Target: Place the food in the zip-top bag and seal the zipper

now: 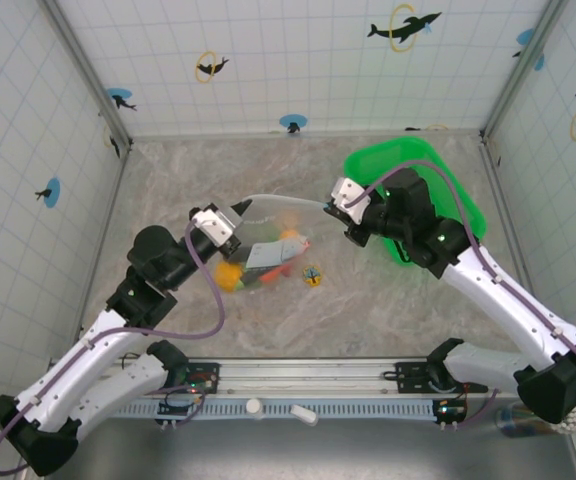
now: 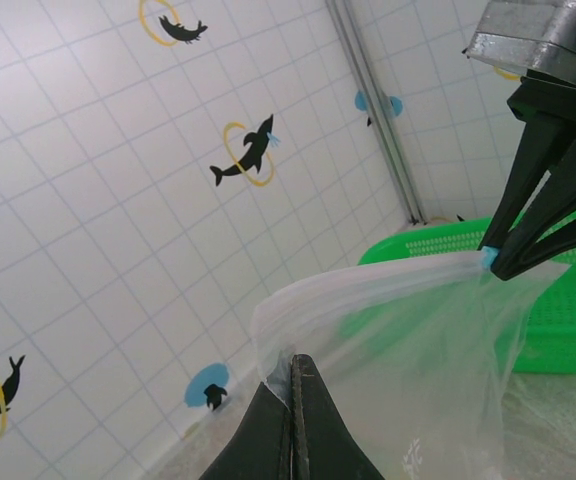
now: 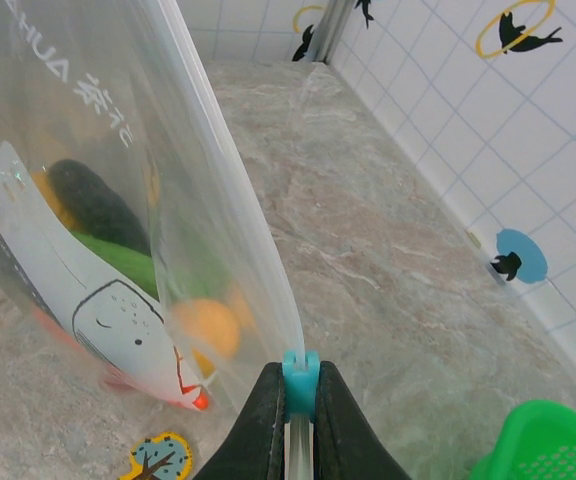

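Note:
The zip-top bag (image 1: 268, 245) hangs stretched between both grippers above the table, its zipper (image 1: 286, 200) pulled taut as the top edge. Food lies inside: a green cucumber (image 3: 118, 262), a dark eggplant (image 3: 90, 203), an orange fruit (image 3: 206, 326) and more orange and yellow pieces (image 1: 231, 275). My left gripper (image 1: 242, 213) (image 2: 301, 372) is shut on the bag's left end. My right gripper (image 1: 334, 206) (image 3: 299, 385) is shut on the teal slider (image 3: 300, 372) at the zipper's right end. The left wrist view has that slider (image 2: 488, 259) pinched between the right arm's dark fingers (image 2: 528, 215).
A bright green mesh basket (image 1: 438, 175) (image 2: 568, 320) stands at the back right, just behind my right gripper. A tiny yellow-and-black trinket (image 1: 313, 275) (image 3: 160, 460) lies on the marble table right of the bag's bottom. Tiled walls enclose the table.

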`<state>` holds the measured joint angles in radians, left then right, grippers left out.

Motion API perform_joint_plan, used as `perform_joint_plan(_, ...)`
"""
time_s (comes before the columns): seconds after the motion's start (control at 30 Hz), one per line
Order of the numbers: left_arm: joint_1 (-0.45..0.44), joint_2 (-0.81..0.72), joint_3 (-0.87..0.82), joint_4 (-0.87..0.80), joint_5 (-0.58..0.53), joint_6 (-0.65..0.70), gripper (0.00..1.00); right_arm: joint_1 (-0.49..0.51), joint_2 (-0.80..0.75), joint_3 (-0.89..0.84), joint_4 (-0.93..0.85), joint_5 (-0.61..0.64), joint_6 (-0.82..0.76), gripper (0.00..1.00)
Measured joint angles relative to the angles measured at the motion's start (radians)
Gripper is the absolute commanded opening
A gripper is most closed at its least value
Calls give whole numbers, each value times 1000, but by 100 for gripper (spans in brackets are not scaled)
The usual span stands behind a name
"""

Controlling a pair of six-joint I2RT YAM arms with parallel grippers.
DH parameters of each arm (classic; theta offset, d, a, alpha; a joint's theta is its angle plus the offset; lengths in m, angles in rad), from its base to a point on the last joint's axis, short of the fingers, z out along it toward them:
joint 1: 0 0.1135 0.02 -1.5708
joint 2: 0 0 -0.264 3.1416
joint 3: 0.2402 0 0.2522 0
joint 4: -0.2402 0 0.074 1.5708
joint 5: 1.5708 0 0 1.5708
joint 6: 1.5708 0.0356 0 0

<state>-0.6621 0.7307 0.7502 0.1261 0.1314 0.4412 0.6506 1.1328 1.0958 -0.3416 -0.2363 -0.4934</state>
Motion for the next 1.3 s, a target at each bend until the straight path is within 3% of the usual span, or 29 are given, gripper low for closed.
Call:
perform_joint_plan(0.87, -1, -66, -23, 18, -65, 6, 0, -42, -172, -117, -11, 113, 64, 0)
perform_joint_plan(1.3, -6, -173, -28, -58, -42, -46, 0, -2, -288, -123, -65, 66, 149, 0)
